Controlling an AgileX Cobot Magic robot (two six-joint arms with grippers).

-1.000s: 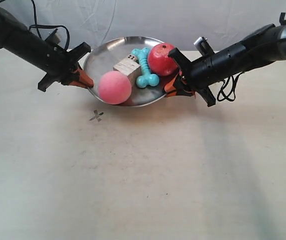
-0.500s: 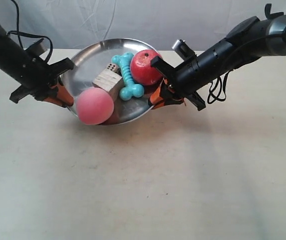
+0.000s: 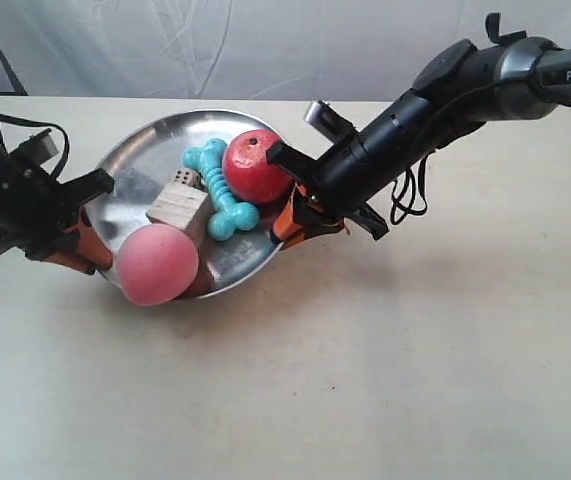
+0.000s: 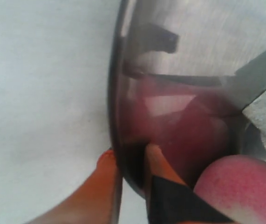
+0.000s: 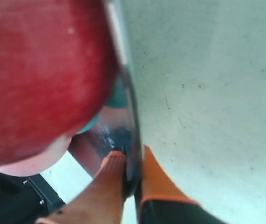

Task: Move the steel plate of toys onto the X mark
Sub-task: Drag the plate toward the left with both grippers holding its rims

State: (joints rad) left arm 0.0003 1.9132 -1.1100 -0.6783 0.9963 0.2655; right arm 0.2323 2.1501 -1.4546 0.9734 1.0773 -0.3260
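Steel plate [image 3: 135,160] tilted w/ pink ball [image 3: 157,264], red ball [image 3: 255,167], bone [image 3: 220,190], die [image 3: 179,205] inside.

So the steel plate [image 3: 140,165] is shiny grey. Fuzzy pink ball [image 3: 157,264] by the orange-fingered left pincer [image 4: 132,157], glossy red ball [image 3: 255,165] by the right pincer [image 5: 130,156]; turquoise bone [image 3: 220,190], pale die [image 3: 178,205] with dark pips, beige bench [image 3: 415,350].

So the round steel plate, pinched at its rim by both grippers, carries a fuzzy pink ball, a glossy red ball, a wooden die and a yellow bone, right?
Not quite: the small bone on the round steel plate is turquoise, not yellow, as the exterior view shows. The rest holds.
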